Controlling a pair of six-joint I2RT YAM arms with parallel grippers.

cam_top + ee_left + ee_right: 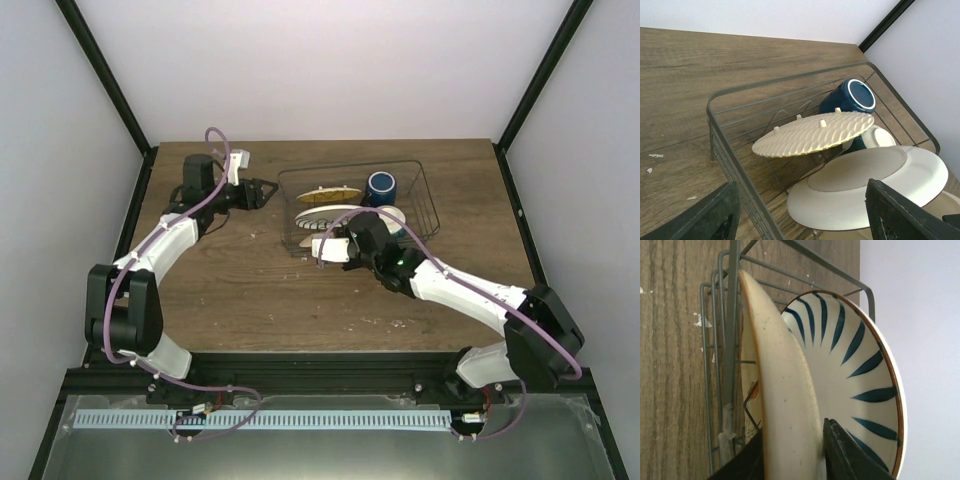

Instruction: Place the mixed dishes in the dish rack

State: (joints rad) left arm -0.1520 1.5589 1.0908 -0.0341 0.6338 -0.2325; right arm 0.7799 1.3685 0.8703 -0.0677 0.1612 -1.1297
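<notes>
The dish rack (425,205) of grey wire stands at the table's back middle. In it are the orange-yellow grid plate (328,194), the dark blue cup (382,186), the small cream bowl (394,219) and the white striped plate (330,214). My right gripper (334,251) is at the rack's near left corner, opening around the rim of the tan plate (782,390), which stands on edge against the striped plate (850,365) beside the rack wires (731,330). My left gripper (264,192) is open and empty, just left of the rack. The left wrist view shows the grid plate's underside (815,133), the cup (850,97) and the striped plate's back (870,185).
Bare wooden tabletop (250,300) lies in front of and left of the rack. Black frame posts (520,110) stand at the table's back corners against white walls. The rack's left rim (735,150) is close below my left fingers.
</notes>
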